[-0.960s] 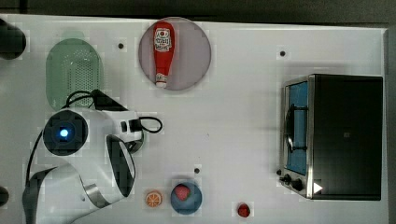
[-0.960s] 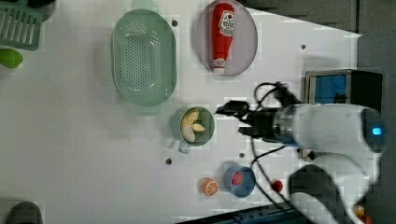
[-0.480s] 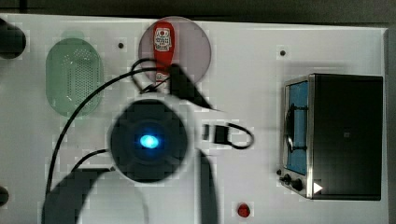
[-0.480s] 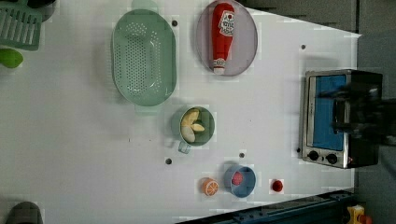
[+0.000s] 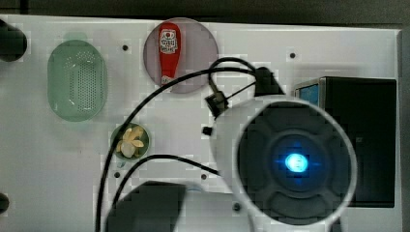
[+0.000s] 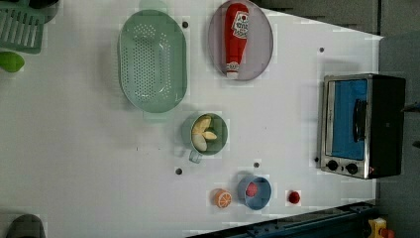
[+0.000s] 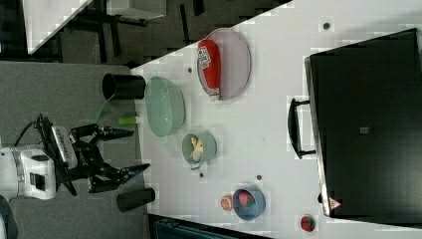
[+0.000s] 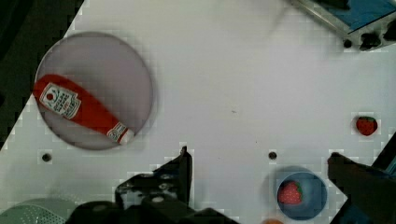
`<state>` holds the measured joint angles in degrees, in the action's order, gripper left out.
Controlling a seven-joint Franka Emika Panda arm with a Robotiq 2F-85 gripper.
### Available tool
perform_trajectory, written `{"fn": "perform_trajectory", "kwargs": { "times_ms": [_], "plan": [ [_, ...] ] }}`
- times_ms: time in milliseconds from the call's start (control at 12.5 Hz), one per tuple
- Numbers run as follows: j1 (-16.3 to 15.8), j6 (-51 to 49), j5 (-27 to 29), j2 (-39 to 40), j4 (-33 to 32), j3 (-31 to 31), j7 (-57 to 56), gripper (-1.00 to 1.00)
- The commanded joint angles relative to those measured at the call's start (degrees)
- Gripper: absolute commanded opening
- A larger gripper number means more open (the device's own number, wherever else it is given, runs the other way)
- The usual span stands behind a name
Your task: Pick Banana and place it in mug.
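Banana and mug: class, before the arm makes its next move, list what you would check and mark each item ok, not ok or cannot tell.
1. The banana lies inside the mug: ok.
2. Mug upright on the table, beside the green colander: ok.
3. The hand is open and carries nothing: ok.
4. Hand well off the mug, out past the table's edge in the right view: ok.
5. Ketchup bottle lies undisturbed on its plate: ok.
6. Whether the banana sits deep enough not to tip out: cannot tell.
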<state>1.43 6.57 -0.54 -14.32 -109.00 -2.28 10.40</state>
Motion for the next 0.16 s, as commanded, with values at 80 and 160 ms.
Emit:
{"fn": "perform_trajectory", "kwargs": {
  "times_ms": [80, 160],
  "plan": [
    [-0.03, -1.74, -0.55, 1.37, -0.15, -0.68, -8.12, 1.00],
    [-0.02, -1.75, -0.56, 1.52, -0.22, -0.70, -8.12, 1.00]
  ]
}}
